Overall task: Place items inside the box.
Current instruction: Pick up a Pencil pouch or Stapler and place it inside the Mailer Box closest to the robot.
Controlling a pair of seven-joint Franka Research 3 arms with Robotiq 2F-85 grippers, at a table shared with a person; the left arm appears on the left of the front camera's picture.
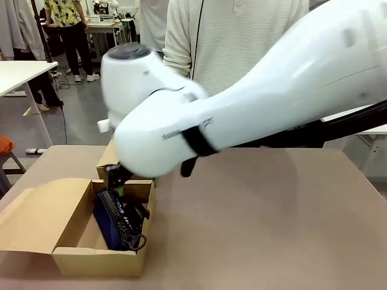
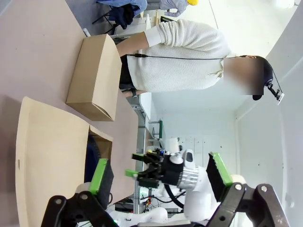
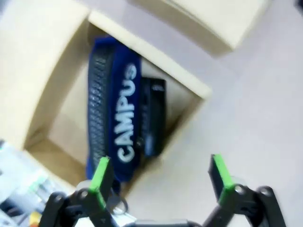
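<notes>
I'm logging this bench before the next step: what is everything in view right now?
open box: one, tan cardboard, near left of the table, flap folded out
closed box: one, tan cardboard, behind the open box, toward the person
pouch: one, blue, printed CAMPUS, on edge inside the open box
black item: one, black, in the open box beside the pouch; too blurred to name
table: one, brown
person: one, cream sweater, far side
right arm: one, white, reaching across to the open box
right gripper: one, black with green pads, open, above the open box
left gripper: one, black with green pads, open, empty
</notes>
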